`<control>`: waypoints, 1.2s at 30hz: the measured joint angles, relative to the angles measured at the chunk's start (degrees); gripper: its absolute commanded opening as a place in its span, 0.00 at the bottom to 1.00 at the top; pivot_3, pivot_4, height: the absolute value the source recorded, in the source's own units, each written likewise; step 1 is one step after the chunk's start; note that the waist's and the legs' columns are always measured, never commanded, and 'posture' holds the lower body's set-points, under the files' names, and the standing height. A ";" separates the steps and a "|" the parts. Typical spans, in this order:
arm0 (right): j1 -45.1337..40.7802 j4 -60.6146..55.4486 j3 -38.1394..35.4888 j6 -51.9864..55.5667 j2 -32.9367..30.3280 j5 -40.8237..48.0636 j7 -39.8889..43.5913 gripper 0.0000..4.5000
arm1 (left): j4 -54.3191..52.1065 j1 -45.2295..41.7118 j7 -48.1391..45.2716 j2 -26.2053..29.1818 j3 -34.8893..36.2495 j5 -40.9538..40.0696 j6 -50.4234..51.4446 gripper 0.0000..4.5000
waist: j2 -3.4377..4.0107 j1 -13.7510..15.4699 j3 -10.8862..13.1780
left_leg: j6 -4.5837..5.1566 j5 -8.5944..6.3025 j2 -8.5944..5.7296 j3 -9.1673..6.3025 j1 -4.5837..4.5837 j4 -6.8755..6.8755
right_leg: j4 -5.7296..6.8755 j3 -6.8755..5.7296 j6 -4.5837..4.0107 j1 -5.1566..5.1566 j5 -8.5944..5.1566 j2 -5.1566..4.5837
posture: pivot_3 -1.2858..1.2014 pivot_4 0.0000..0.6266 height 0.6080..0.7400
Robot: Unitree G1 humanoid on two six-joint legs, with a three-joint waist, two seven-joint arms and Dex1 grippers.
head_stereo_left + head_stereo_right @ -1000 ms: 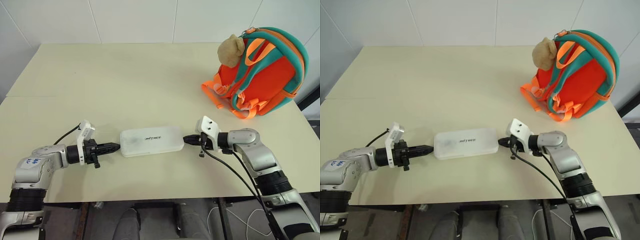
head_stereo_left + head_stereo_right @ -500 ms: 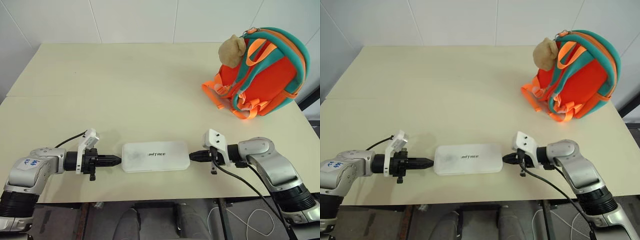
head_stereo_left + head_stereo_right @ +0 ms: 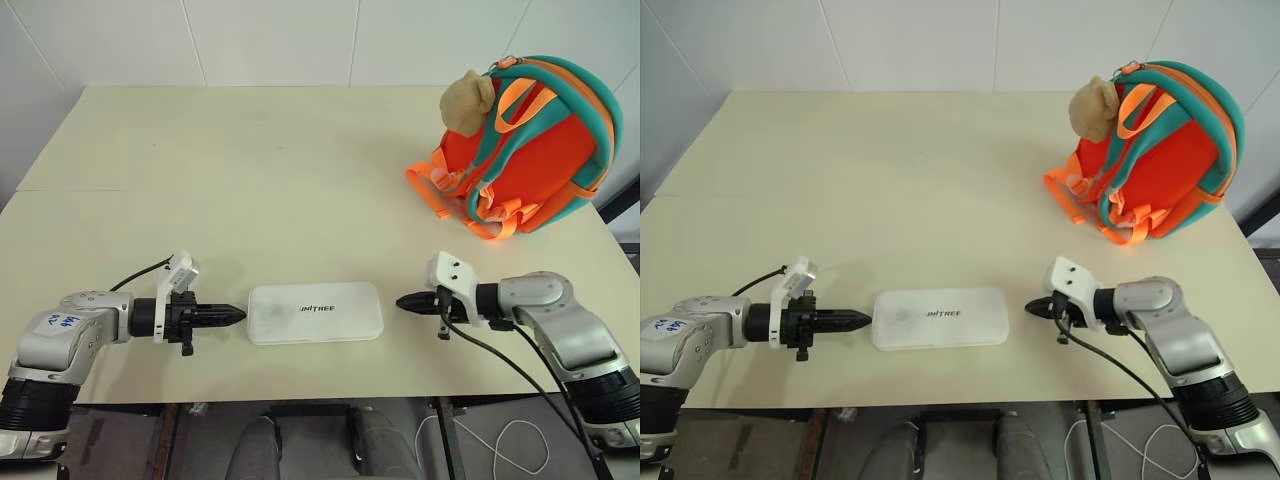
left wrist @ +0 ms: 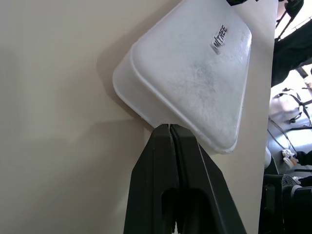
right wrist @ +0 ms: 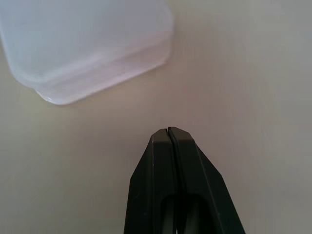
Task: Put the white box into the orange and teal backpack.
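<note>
1. The left gripper (image 3: 238,316) has its two black fingers pressed together, holding nothing. It points along the table toward the left end of the box (image 3: 315,312); in the left wrist view its tip (image 4: 168,127) sits right at the box's edge, though contact cannot be told.
2. The right gripper (image 3: 401,302) is also pressed together and empty. It points at the right end of the box, with a clear strip of bare table between tip and box (the right wrist view shows the gap plainly).
3. The box lies flat on the table (image 3: 250,170) near its front edge, between the two grippers, long side running left to right, its dark lettering facing up.
4. The backpack (image 3: 530,150) stands at the far right of the table, well apart from the box, its strap side toward the camera; teal straps and orange webbing hang down its face and spill onto the tabletop.
5. A tan plush toy (image 3: 466,100) hangs at the backpack's upper left shoulder.
</note>
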 measured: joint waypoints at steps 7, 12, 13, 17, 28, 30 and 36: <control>-1.27 2.62 -2.16 -1.14 -2.74 -0.78 -1.26 0.50 | 4.81 -7.80 5.34 0.49 4.30 0.02 0.87 0.55 | -0.02 0.27 0.01 | 0.03 0.02 0.00 -0.01 0.00 0.04 | 0.02 0.00 0.35 0.00 0.19 0.03 | 0.52 0.24 1.00; -1.45 4.21 -2.49 -2.27 -3.04 -0.94 -2.20 0.87 | 6.87 -10.79 5.30 0.81 6.45 -0.55 0.99 0.89 | -0.01 0.05 0.01 | 0.08 -0.02 -0.02 0.10 0.01 -0.01 | -0.07 0.09 0.66 0.01 0.36 0.01 | 0.52 0.24 1.00; -1.46 4.28 -2.48 -2.29 -2.99 -1.11 -2.38 0.95 | 7.53 -10.81 5.00 0.82 6.40 -0.38 0.79 0.96 | -0.01 0.02 0.01 | 0.08 -0.02 -0.01 0.10 -0.03 -0.04 | -0.06 0.09 0.66 -0.04 0.36 0.02 | 0.52 0.24 1.00; -1.43 4.15 -2.37 -2.23 -1.15 -1.05 -3.48 0.99 | 11.95 -13.04 0.18 2.44 5.24 -0.59 1.56 1.00 | -0.01 -0.04 0.01 | 0.07 -0.02 -0.02 0.10 -0.04 -0.05 | -0.03 0.09 0.66 -0.07 0.36 0.03 | 0.52 0.24 1.00; -0.33 2.63 -2.28 -2.01 0.80 -0.63 -5.32 0.99 | 11.21 -15.68 -6.05 7.69 -2.46 -7.87 27.42 1.00 | -0.01 -0.41 0.01 | 0.09 -0.02 -0.03 0.13 -0.03 -0.03 | -0.02 0.13 0.70 -0.06 0.36 0.03 | 0.52 0.24 1.00; 0.19 2.16 -2.28 -1.99 1.01 -0.57 -5.59 0.99 | 11.31 -15.98 -6.05 7.57 -2.64 -9.31 30.87 1.00 | -0.01 -0.50 0.01 | 0.09 -0.02 -0.02 0.13 -0.03 -0.03 | 0.00 0.13 0.70 -0.06 0.36 0.03 | 0.52 0.24 1.00; 0.28 2.12 -2.08 -2.01 2.70 -0.52 -6.18 0.99 | 12.82 -17.10 -5.21 4.77 -6.34 -9.57 34.45 1.00 | -0.02 -0.48 0.01 | 0.09 -0.02 -0.03 0.13 -0.02 0.03 | 0.03 0.16 0.71 -0.06 0.36 0.04 | 0.52 0.24 1.00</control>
